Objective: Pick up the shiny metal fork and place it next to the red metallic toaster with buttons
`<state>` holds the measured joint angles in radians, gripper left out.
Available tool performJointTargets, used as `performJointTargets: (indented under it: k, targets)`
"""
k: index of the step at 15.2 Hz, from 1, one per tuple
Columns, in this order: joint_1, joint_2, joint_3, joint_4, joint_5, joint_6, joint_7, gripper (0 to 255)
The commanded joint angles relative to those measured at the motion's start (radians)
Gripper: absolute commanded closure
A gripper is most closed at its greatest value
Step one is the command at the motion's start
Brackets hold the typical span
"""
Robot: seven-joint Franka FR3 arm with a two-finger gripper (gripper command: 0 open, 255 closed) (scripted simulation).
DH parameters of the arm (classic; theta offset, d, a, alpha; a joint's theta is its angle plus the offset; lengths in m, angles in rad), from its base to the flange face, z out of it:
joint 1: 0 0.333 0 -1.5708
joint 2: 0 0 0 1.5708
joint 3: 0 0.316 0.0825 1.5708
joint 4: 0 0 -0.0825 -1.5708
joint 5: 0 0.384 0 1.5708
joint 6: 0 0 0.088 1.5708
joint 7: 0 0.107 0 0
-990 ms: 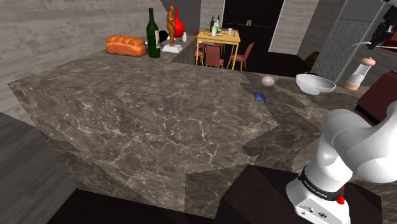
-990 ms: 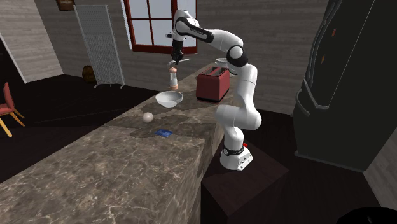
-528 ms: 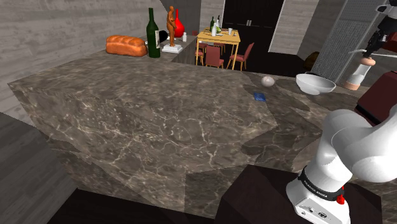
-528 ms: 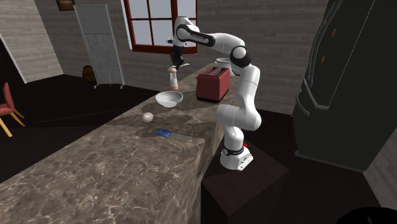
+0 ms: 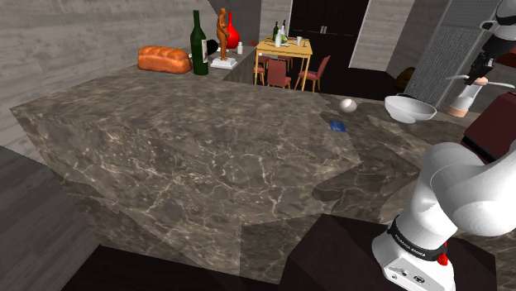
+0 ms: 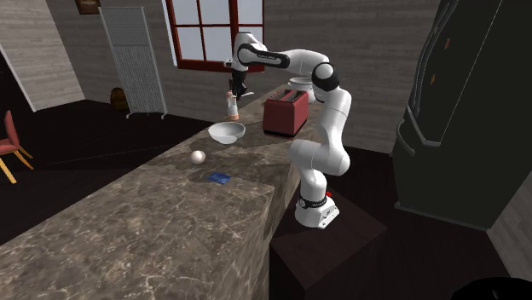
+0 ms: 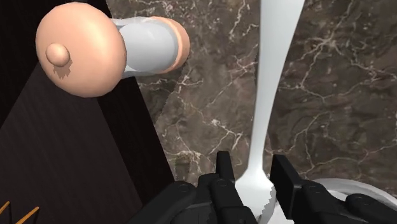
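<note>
My gripper [image 7: 252,167] is shut on the fork [image 7: 273,95], a pale, shiny piece clasped near its tines with the handle reaching away over the marble counter [image 7: 331,95]. In the shoulder view the gripper [image 5: 480,73] hangs above the counter's far right end with the fork [image 5: 461,78] sticking out sideways. The dark red toaster [image 5: 494,126] stands just below and to the right. From the second exterior view, the gripper [image 6: 239,89] hovers left of the toaster [image 6: 286,113], above a pepper mill [image 6: 230,106].
The peach-topped pepper mill [image 7: 108,49] stands close beside the gripper at the counter's edge. A white bowl [image 5: 409,107], a small pale ball [image 5: 348,105] and a blue card [image 5: 337,126] lie nearby. Bread [image 5: 164,59] and a green bottle [image 5: 199,45] stand at the far end.
The gripper has come down with the fork, lowering towards the counter by the pepper mill and toaster. Nothing on the counter has moved.
</note>
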<state>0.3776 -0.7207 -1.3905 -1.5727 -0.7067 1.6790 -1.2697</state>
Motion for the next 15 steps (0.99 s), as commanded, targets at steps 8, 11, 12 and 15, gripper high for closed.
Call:
performJointTargets:
  k: [8, 11, 12, 15]
  targets:
    - [-0.042, -0.037, -0.016, -0.128, -0.039, 0.101, 0.029, 255]
    - [-0.050, -0.048, -0.026, -0.165, -0.054, 0.132, 0.039, 255]
    - [-0.053, -0.051, -0.030, -0.177, -0.058, 0.143, 0.042, 255]
    - [-0.058, -0.062, -0.044, -0.211, -0.074, 0.174, 0.051, 255]
